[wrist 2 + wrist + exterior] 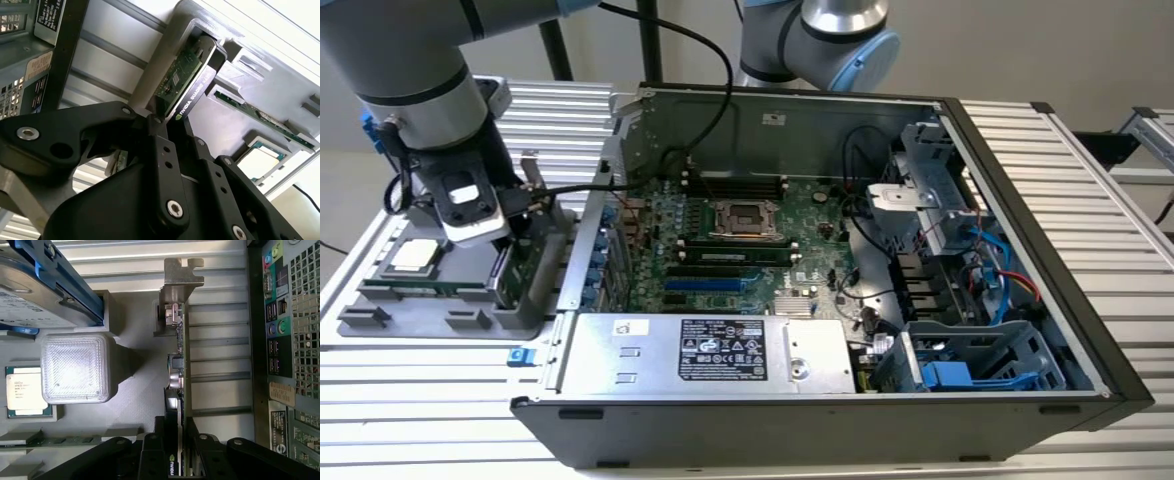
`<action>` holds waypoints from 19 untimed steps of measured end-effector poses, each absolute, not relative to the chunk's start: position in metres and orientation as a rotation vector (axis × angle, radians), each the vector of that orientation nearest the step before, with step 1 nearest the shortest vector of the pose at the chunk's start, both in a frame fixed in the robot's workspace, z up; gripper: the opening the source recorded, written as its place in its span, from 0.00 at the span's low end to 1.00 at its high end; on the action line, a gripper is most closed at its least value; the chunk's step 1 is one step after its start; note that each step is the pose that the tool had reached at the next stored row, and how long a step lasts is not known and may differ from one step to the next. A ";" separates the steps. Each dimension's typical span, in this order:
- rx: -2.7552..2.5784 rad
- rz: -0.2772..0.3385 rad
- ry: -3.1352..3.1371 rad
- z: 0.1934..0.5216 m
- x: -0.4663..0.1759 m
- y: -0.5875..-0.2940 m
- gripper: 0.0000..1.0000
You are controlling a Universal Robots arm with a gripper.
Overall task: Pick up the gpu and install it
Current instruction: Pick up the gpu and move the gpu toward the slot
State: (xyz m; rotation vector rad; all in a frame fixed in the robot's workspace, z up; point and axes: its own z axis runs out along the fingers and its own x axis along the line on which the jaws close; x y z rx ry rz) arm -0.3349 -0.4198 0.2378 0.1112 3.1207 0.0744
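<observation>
First wrist view: end effector clamped across the gpu near the middle of its length, one black finger against each face. Card seen edge-on, standing upright in a slot of the grey parts holder, just beside the back panel of the computer case yet apart from it.

Second wrist view: same grip from another angle, green board and black shroud of the gpu rising beyond the end effector.

Exterior view: gpu seated in the holder, outside the open computer case and at the exterior view's left of it; motherboard uncovered, blue expansion slots appearing unoccupied.

Stage, as judged: pick-up, with grasp made, lift not yet begun, installation untouched. Calls next for a straight pull along the slot walls, card kept upright, with room enough to clear the side wall of the case.

Count:
- one gpu
- one end effector, two fingers
- one parts holder
- one hard drive with blue frame
- one processor chip
- one translucent ribbed block
- one RAM stick, on edge in the holder
- one computer case
- one ribbed metal worktop
</observation>
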 end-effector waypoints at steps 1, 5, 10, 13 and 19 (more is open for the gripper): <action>0.111 0.074 3.121 0.239 -0.335 -0.420 0.00; 0.111 0.075 3.121 0.241 -0.335 -0.420 0.00; 0.111 0.074 3.121 0.243 -0.335 -0.420 0.00; 0.111 0.074 3.121 0.244 -0.335 -0.420 0.00; 0.111 0.074 3.121 0.248 -0.335 -0.420 0.00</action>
